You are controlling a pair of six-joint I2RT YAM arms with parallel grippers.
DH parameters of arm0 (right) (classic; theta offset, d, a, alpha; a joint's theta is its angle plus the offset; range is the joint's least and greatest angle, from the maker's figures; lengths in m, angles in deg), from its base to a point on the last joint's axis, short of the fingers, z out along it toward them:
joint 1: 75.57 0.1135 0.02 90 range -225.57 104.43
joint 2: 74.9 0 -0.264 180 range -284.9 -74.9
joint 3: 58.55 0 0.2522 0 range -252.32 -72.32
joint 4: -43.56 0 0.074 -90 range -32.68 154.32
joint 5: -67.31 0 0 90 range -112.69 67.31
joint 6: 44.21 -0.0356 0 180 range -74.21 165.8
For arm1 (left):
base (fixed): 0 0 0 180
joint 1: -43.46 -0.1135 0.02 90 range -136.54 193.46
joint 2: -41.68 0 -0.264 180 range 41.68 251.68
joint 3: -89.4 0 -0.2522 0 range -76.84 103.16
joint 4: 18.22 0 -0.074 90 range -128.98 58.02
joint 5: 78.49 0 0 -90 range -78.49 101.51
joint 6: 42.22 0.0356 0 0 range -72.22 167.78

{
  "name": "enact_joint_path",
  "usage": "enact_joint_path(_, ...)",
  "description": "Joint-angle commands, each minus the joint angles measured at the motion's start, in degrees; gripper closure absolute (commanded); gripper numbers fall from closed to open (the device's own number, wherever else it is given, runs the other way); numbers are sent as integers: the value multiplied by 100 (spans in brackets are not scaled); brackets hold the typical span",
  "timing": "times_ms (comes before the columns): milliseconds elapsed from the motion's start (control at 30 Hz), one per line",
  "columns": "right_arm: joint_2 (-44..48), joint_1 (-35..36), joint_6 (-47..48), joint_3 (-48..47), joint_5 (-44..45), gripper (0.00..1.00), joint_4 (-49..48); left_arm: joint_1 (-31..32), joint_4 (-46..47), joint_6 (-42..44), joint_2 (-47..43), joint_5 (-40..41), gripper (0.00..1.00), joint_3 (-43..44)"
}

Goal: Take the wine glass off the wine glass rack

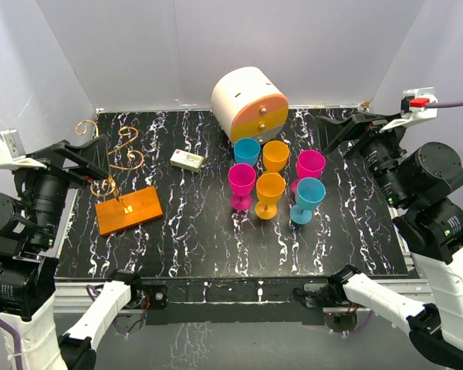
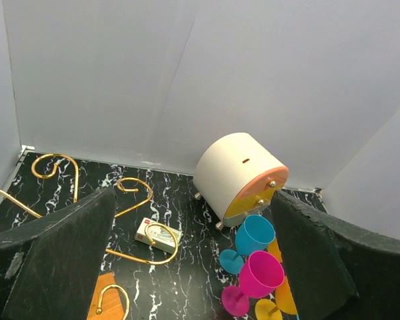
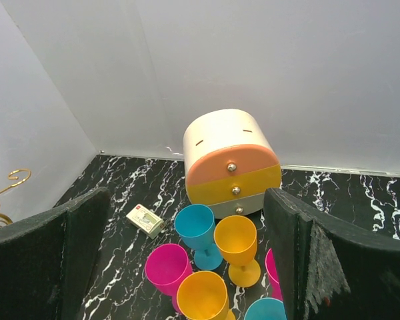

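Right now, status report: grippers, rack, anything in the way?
Left gripper, right gripper open, empty. Wine glass rack bare, no glass hung. Six glasses stand mid-table, small box beside them.

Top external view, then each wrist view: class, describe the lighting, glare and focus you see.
Top external view: even light, sharp, no strong glare on the table. Left wrist view: its dark fingers loom large, cabinet crisp. Right wrist view: tiny glints on the knobs, walls evenly lit.

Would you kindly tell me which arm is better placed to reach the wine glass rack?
Left. The wine glass rack stands on the table's left side, near the left arm, jaws open; the right arm sits far across, beyond the cups.
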Motion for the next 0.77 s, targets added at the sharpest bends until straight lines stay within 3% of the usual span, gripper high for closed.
enact_joint_path(0, 45, -24, -24, 34, -31, 2, -357, 39, 64, 108, -47, 84, 1, 35)
enact_joint_path(167, 57, -22, -85, 33, 146, 2, -310, 47, 74, 113, -43, 90, 1, 2)
enact_joint_path(400, -247, -20, -840, -393, 1201, 2, 496, 55, 77, 95, -51, 75, 1, -56)
enact_joint_path(733, -418, -21, -794, -603, 1030, 2, 884, 55, 73, 77, -56, 58, 1, -64)
